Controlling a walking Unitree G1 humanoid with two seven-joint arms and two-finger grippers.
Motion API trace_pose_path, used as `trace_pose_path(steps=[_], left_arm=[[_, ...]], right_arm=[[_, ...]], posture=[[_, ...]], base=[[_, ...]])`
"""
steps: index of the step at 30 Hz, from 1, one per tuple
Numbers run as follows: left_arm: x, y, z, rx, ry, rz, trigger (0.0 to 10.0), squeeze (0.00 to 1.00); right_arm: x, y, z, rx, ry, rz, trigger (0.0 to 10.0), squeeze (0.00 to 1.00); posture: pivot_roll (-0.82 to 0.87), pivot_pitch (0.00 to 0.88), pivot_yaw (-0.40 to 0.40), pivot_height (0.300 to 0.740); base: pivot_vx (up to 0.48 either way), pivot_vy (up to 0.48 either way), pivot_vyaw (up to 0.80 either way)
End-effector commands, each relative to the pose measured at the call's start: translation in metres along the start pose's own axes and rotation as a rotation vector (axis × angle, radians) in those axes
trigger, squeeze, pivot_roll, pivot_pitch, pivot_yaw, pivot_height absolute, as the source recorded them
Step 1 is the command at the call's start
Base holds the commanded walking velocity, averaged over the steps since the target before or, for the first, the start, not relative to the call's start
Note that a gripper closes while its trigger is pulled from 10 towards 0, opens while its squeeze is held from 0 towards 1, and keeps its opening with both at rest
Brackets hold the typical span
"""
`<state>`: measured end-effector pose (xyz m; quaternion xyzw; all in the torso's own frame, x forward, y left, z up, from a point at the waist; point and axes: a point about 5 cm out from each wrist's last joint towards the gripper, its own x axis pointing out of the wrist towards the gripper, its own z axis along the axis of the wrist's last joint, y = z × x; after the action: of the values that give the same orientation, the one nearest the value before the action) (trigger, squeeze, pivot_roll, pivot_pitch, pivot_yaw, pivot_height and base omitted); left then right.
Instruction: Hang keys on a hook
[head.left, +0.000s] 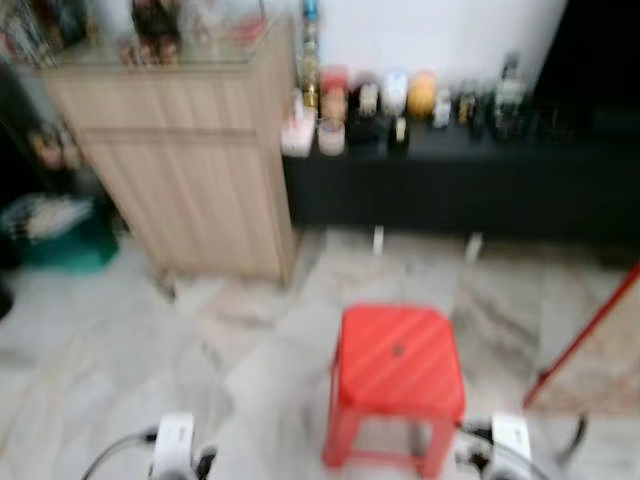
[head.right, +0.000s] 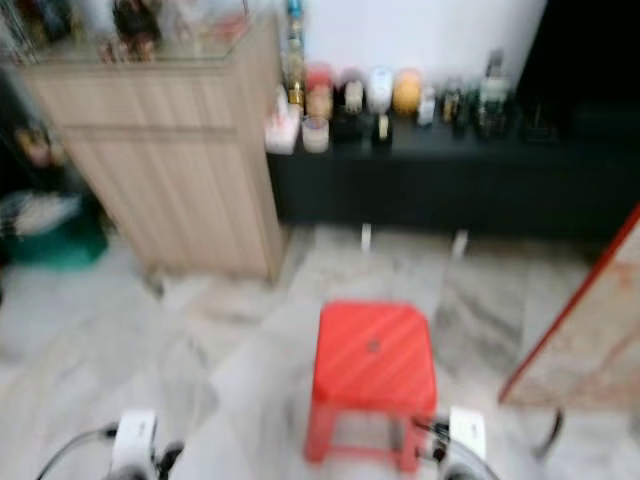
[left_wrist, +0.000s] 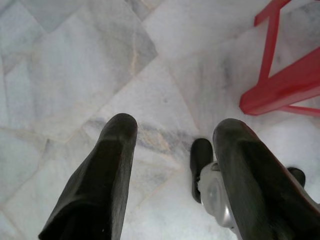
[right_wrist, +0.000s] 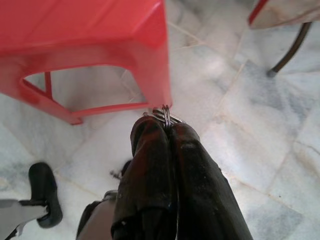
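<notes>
Between my right gripper's (right_wrist: 167, 125) pinched-together fingertips sits the key ring (right_wrist: 164, 115), poking out just past them beside the red stool's (right_wrist: 85, 35) leg above the marble floor (right_wrist: 260, 115), while my left gripper (left_wrist: 172, 135) hangs spread wide.

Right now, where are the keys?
The keys are pinched in the right gripper, low by the red stool, above the marble floor.
</notes>
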<state>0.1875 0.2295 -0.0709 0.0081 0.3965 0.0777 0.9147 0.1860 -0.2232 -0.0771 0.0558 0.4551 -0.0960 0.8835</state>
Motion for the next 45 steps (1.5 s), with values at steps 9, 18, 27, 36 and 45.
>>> trace_pose_path(steps=[9,18,27,36,45], left_arm=[[-0.003,0.009,-0.006,-0.025,0.013,0.042,10.0,0.00],[-0.009,0.030,-0.017,-0.018,0.033,0.081,10.0,0.00],[-0.009,0.035,-0.011,-0.026,0.006,0.109,10.0,0.00],[-0.010,0.040,-0.012,-0.054,-0.002,0.132,10.0,0.00],[-0.012,0.041,-0.016,-0.045,-0.008,0.138,10.0,0.00]], right_arm=[[-0.001,-0.005,-0.007,0.023,0.018,-0.037,10.0,0.00],[-0.004,-0.001,-0.027,0.048,0.053,-0.046,10.0,0.00],[-0.009,-0.005,-0.043,0.110,0.066,-0.076,10.0,0.00],[-0.012,-0.007,-0.055,0.098,0.093,-0.083,10.0,0.00],[-0.017,-0.004,-0.071,0.050,0.119,-0.056,10.0,0.00]], posture=[[0.02,0.000,-0.024,0.740],[0.05,0.000,-0.004,0.740],[0.08,0.000,0.000,0.740],[0.07,0.000,-0.016,0.740],[0.06,0.000,-0.062,0.740]], base=[[0.000,0.000,0.00],[0.000,0.000,0.00],[0.000,0.000,0.00],[0.000,0.000,0.00],[0.000,0.000,0.00]])
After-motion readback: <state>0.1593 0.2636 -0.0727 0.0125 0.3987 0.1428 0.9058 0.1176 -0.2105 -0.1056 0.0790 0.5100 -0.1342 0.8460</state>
